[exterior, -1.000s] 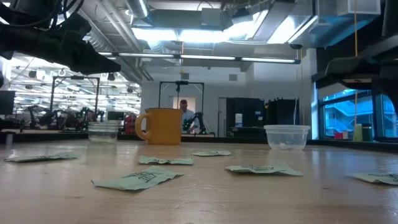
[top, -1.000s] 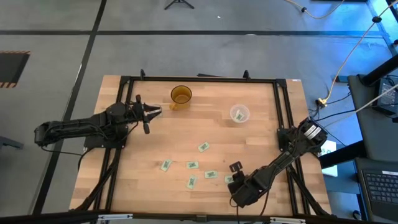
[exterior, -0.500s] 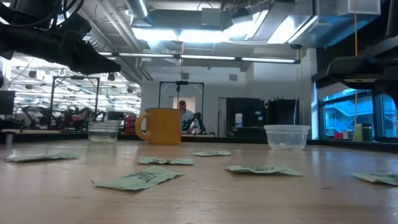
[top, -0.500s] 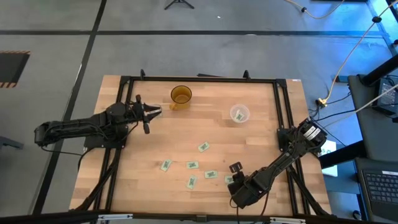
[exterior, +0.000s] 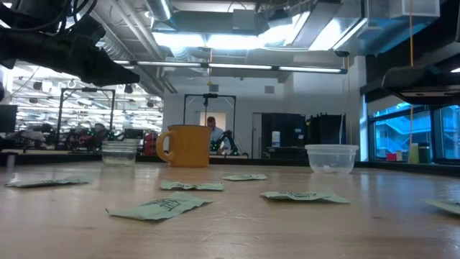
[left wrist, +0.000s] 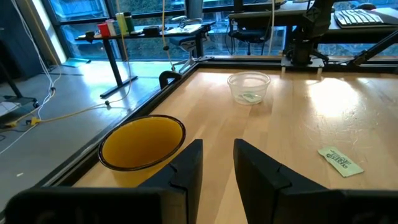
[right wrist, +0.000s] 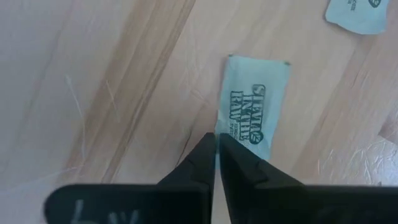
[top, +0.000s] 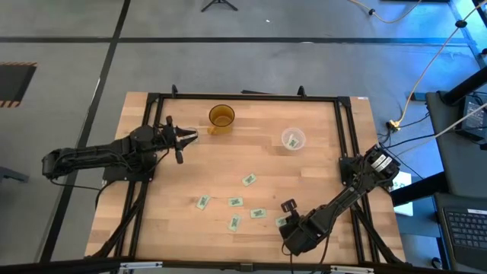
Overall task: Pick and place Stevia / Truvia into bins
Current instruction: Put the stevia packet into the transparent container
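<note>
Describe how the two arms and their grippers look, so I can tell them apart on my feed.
Both arms are dark, jointed and slim. The left gripper has two black wedge-shaped fingers. The right gripper has matching black tapered fingers. Only the right gripper shows visible markings.

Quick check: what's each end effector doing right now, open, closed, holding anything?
Left end effector: slightly open, empty, near the amber-brown cup.
Right end effector: closed, empty, tips over a pale green dark-printed paper packet.
</note>
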Robot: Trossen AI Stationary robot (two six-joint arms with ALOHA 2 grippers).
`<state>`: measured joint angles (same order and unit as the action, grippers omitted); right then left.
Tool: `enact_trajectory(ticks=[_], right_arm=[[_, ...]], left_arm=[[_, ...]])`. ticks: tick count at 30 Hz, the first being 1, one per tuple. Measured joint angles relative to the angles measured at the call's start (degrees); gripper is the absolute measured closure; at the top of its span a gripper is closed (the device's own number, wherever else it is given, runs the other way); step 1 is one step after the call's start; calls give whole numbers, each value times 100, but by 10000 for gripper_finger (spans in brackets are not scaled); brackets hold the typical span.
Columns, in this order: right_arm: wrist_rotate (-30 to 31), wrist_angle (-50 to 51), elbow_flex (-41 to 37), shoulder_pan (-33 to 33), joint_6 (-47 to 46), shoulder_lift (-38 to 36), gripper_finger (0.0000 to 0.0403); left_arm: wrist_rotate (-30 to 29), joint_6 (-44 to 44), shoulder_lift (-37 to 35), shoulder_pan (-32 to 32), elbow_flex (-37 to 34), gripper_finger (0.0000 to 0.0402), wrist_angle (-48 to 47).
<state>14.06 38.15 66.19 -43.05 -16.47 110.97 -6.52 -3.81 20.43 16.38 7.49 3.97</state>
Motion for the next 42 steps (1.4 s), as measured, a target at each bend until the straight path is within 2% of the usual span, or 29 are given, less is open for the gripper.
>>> enact_trajectory(ticks=[4, 10, 17, 23, 30, 36, 39, 42], right_arm=[[4, 1, -2, 0, 0, 3, 397], [-27, -24, -10, 2, -39, 3, 400], [-49, -7, -41, 13, -1086, -187, 401], [37, 88, -35, 13, -1351, -532, 402], [507, 182, -29, 59, -1431, -989, 403], [1316, 649, -23, 320, -1710, -1651, 403], [1366, 896, -18, 520, -1766, -1909, 403], [1264, 735, -18, 615, -1751, -1974, 402]], left_arm=[[0, 0, 0, 0, 0, 315, 0], [0, 0, 0, -1, 0, 315, 0], [0, 0, 0, -2, 0, 315, -2], [-1, 1, 0, 0, 0, 315, 0], [2, 2, 0, -2, 0, 315, 0], [7, 22, 0, -2, 0, 315, 2], [9, 22, -2, -2, 0, 315, 4], [11, 22, -2, -1, 0, 315, 7]])
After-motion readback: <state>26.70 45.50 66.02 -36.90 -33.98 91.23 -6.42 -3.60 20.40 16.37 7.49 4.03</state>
